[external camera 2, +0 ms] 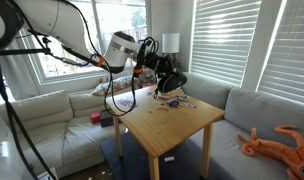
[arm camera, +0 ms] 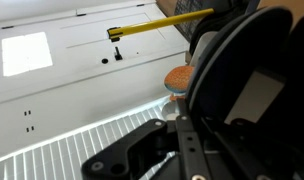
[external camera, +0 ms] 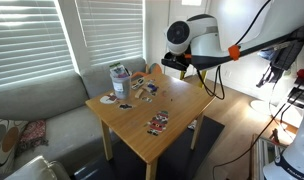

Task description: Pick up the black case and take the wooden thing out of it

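My gripper [external camera: 179, 62] is raised above the far edge of the wooden table [external camera: 142, 138] and is shut on the black case [external camera: 175, 66]. In an exterior view the case [external camera 2: 171, 80] hangs dark in the gripper [external camera 2: 164, 74] over the table's back corner. In the wrist view the black case [arm camera: 242, 90] fills the right side, with its grey edge [arm camera: 179, 77] showing. A thin yellow rod with a dark tip [arm camera: 152, 26] runs left from behind the case. I cannot tell if it is the wooden thing.
A grey-white cup [external camera: 119, 72] stands at the table's back corner, with scattered small items [external camera: 144, 88] and a card pile [external camera: 157, 122] nearby. A grey sofa [external camera: 42, 100] wraps round the table [external camera 2: 182, 125]. An orange plush toy [external camera 2: 282, 140] lies on the sofa.
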Robot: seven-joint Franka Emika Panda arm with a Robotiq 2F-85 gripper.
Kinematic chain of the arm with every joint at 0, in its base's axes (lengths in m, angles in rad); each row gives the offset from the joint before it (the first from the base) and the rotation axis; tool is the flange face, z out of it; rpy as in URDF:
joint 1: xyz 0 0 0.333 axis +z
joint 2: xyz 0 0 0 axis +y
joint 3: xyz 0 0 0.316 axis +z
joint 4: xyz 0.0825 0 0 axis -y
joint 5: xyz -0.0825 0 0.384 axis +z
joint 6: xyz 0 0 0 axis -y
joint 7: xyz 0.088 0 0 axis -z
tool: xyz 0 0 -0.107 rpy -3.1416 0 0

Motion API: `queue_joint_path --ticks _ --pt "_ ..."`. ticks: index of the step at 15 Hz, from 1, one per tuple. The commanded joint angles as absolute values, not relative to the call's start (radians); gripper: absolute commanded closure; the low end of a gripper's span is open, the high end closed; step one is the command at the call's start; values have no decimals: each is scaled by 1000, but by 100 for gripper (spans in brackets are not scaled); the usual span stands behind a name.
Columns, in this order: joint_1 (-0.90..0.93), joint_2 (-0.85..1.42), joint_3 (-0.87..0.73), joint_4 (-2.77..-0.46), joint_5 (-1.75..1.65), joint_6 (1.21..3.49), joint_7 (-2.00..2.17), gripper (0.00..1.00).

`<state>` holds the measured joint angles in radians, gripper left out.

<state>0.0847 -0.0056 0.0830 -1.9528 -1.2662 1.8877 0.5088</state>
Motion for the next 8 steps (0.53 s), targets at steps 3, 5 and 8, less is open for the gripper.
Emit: queue_joint_path --ticks 3,5,8 --pt "87 2 86 -2048 -1357 1751 380 99" --pt "89 24 88 -2024 -1329 1758 411 95" --pt "76 22 75 -2040 -1355 1751 375 95"
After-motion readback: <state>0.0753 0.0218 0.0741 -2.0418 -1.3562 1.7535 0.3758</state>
